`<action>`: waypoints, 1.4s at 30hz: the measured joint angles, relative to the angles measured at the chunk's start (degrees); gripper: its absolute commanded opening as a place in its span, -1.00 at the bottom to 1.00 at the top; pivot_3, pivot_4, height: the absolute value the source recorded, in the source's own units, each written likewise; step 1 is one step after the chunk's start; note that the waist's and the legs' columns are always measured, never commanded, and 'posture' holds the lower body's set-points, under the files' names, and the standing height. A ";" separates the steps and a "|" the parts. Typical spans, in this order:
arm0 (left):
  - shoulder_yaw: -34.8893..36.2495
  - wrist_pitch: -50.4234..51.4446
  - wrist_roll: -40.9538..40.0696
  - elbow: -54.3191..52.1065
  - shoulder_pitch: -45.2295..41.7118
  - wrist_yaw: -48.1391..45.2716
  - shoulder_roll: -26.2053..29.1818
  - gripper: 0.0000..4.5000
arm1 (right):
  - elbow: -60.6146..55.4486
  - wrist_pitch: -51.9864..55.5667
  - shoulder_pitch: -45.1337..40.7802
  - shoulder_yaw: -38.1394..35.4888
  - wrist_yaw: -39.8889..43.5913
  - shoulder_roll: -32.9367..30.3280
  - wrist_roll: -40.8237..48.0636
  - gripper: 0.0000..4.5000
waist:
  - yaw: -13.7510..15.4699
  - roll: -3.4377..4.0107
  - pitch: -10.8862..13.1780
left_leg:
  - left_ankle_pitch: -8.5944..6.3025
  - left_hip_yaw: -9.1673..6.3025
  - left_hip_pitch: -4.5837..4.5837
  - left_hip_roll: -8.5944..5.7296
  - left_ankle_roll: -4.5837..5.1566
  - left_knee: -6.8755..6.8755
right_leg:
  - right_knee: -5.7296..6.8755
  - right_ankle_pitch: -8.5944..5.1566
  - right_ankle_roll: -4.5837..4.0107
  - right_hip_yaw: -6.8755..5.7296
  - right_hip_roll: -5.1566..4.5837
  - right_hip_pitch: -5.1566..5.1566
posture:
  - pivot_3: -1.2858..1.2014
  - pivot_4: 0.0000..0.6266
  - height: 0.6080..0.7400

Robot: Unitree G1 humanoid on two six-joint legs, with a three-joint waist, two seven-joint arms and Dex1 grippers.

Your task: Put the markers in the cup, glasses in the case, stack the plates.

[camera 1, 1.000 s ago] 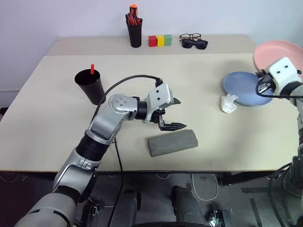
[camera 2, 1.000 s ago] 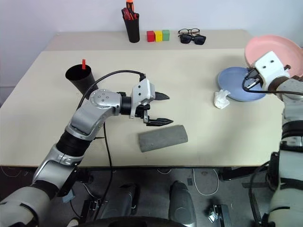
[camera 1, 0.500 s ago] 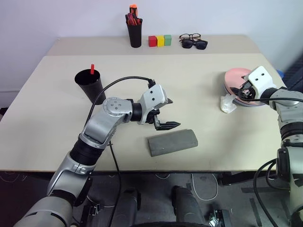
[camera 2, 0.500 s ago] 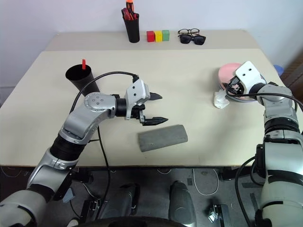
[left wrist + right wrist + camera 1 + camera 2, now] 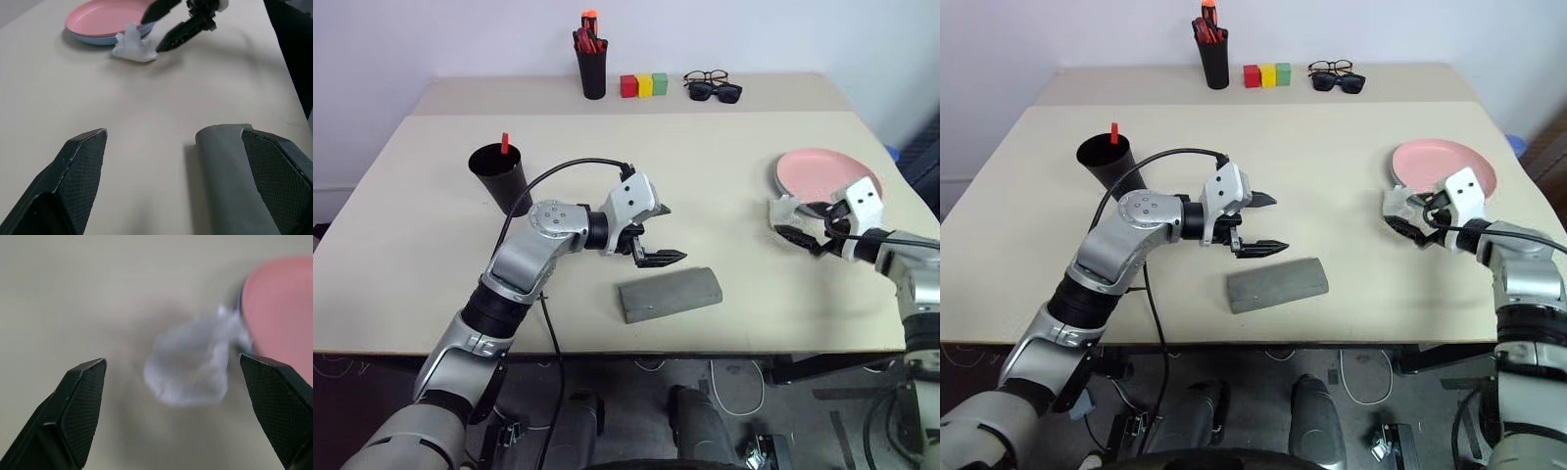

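The pink plate (image 5: pixel 827 174) lies on the light blue plate (image 5: pixel 98 40), whose rim peeks out beneath it, at the table's right. My right gripper (image 5: pixel 793 223) hangs open just in front of the plates, its fingers on either side of a crumpled white tissue (image 5: pixel 785 209). The grey case (image 5: pixel 671 294) lies shut near the front edge, with my left gripper (image 5: pixel 674 233) open just above its left end. A marker's red cap (image 5: pixel 505 143) sticks out of the black cup (image 5: pixel 499 176) at left. The wire-frame glasses (image 5: pixel 707 75) rest at the back.
At the table's back stand a black pen holder (image 5: pixel 591 59) with red and orange pens, three coloured blocks (image 5: pixel 644 84) and dark sunglasses (image 5: pixel 717 92) right in front of the glasses. A black cable loops over my left arm.
My right gripper opened and let go of the pink plate, which now lies on the blue one. It then sank and drew back to the tissue. The left arm stayed still.
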 measured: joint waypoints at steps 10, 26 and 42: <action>0.18 0.29 -0.21 -0.96 0.10 -0.51 1.94 1.00 | 7.90 -1.15 -4.59 1.30 -3.86 5.87 -0.72 0.96 | 0.08 0.00 0.00 | 0.00 -0.01 0.00 0.01 0.00 -0.02 | 0.01 0.00 0.01 -0.01 0.01 -0.01 | 0.03 -0.52 0.98; 0.72 1.38 -1.25 -2.74 1.31 0.35 2.96 1.00 | 23.23 -11.30 -12.82 2.36 -7.88 7.99 -4.88 -0.97 | 0.17 0.00 0.00 | 0.01 -0.02 -0.01 0.00 -0.01 -0.04 | 0.00 0.01 0.01 -0.01 0.01 -0.01 | 0.03 -0.52 0.98; 1.75 4.12 -2.86 -2.76 1.31 1.61 1.21 1.00 | 35.26 -26.75 -25.02 -2.54 -14.98 1.72 -6.69 -0.55 | 0.08 -0.01 0.01 | 0.01 -0.01 -0.02 0.00 -0.02 -0.07 | -0.05 0.00 0.01 -0.01 0.01 0.00 | 0.03 -0.52 0.98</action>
